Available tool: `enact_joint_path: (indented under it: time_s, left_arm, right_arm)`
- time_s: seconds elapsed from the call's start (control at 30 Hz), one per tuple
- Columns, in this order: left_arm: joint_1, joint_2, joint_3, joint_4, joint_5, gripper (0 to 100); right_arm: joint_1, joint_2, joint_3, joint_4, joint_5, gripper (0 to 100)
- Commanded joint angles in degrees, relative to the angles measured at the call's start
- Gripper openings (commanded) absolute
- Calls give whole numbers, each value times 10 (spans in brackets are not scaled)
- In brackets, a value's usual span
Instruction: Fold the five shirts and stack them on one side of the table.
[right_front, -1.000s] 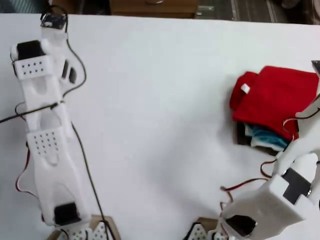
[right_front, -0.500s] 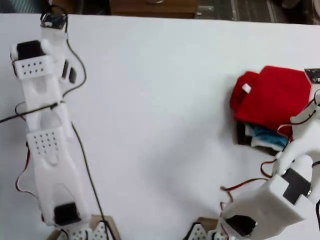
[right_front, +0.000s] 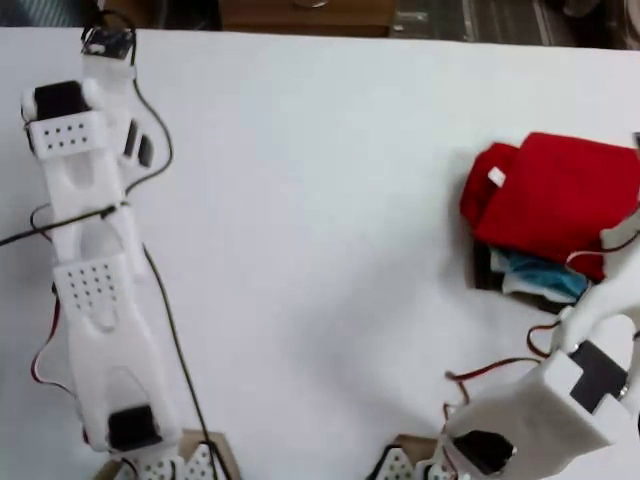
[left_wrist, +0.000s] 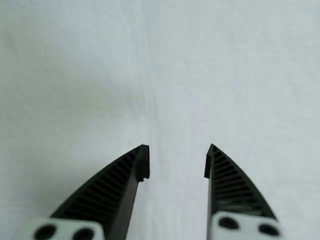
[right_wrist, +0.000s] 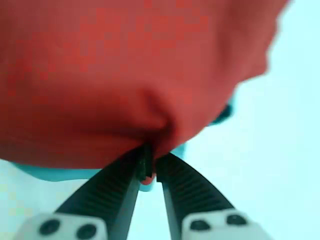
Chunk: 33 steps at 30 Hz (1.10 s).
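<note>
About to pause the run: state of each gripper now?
Left gripper: open, empty, over the white table.
Right gripper: shut on the edge of the folded red fabric shirt.

White surface (right_front: 330, 200) spans nearly whole high view, plain and smooth. Beyond far edge: wooden cabinet (right_front: 305, 14), mid-brown, front facing surface. Beside it, dark floor strip (right_front: 500, 25), details too small to tell. At near edge, two brown boards (right_front: 222, 450) lying flat, well apart.
</note>
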Motion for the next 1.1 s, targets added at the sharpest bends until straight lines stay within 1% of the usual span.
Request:
enact_joint_path:
  time_s: [0.0,0.1,0.2,0.4,0.6,0.67,0.8,0.87,1.07]
  left_arm:
    - [0,-5,-20,9,4,207]
    - [1,-5,-20,9,4,207]
    - [3,-5,-20,9,4,207]
    - [-2,-5,-20,10,4,207]
    - [-13,-8,-20,10,4,207]
    - [-13,-8,-20,10,3,207]
    - [-13,-11,-22,10,2,207]
    - [-12,-12,-25,10,2,207]
    - [-9,-12,-25,8,4,207]
  right_arm:
    - [30,-8,-62,-7,35,22]
    - [45,-8,-78,-7,57,22]
    - [45,-7,-76,-8,76,25]
    - [51,-6,-75,-36,78,27]
    - [53,42,-76,-40,78,32]
    - [53,52,-77,-36,78,78]
    - [42,62,-77,-2,78,247]
    - [36,58,-83,14,78,302]
    - [-2,-7,-134,78,73,308]
